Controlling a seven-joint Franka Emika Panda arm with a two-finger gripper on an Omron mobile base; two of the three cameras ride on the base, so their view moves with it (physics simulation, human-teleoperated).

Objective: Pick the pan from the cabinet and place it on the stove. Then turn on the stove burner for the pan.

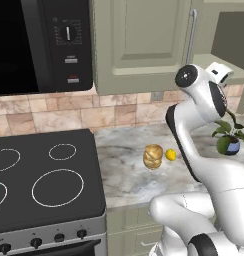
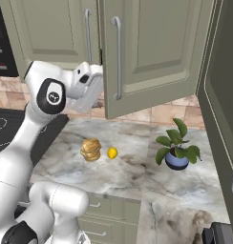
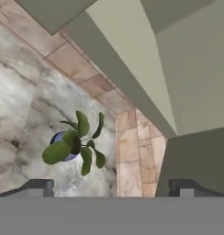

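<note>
1. Claw [image 3: 112, 187] stands wide and empty, raised beneath the cabinet [image 2: 152, 52], apparently aimed at the potted plant so it can pick it up.
2. Stove [image 1: 44, 185] waits with its large ring burner [image 1: 57, 187] bare, ready for the pan, which I cannot see anywhere.
3. Surface [image 2: 137, 167] carries a potted plant [image 2: 176, 147], apparently the arm's target.

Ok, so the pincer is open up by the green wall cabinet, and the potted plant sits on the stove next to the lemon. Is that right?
Not quite. The potted plant sits on the marble counter, not on the stove; the right base view shows it there, to the right of the lemon. The rest holds: the pincer is open up by the green wall cabinet.
</note>
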